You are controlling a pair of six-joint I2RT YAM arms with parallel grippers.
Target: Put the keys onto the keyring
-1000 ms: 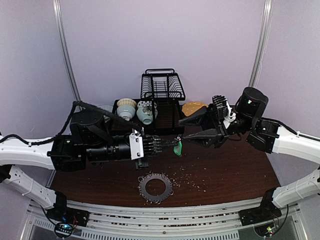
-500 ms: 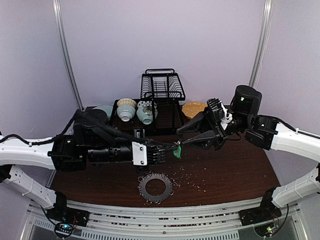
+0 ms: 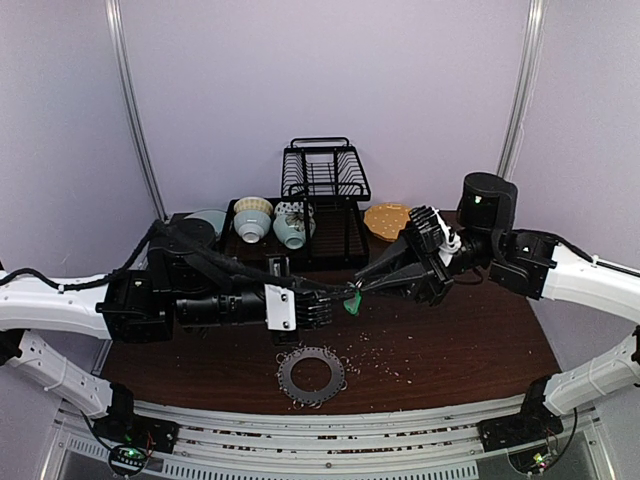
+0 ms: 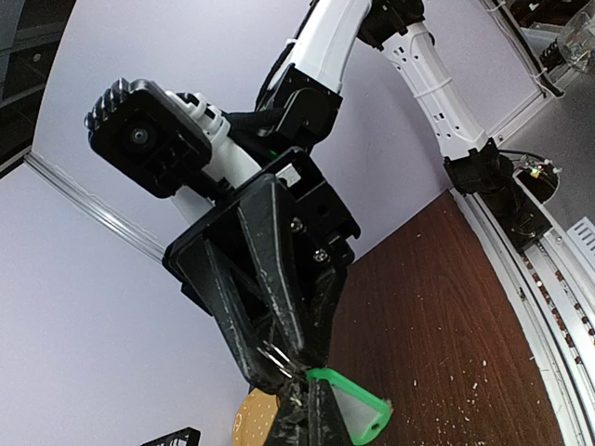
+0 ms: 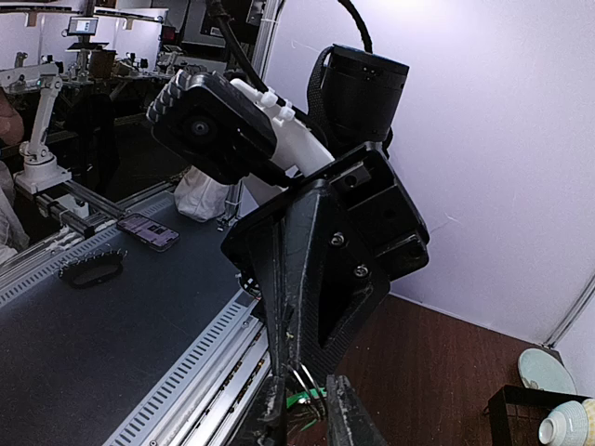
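Note:
The green key hangs in the air over the table's middle, pinched in my shut left gripper. In the left wrist view the key's green head sticks out to the right of my left gripper. My right gripper meets it tip to tip, its jaws closing on the small silvery wire ring at the key's top. That wire ring sits between the right gripper's fingers, with green below. The dark keyring disc lies flat on the table near the front, below both grippers.
A black dish rack stands at the back centre, with bowls to its left and a yellow perforated disc to its right. Pale crumbs are scattered over the brown table.
My right gripper has moved left to the key and its partly open jaws have nearly closed at the key's top. My left gripper with the key has shifted slightly.

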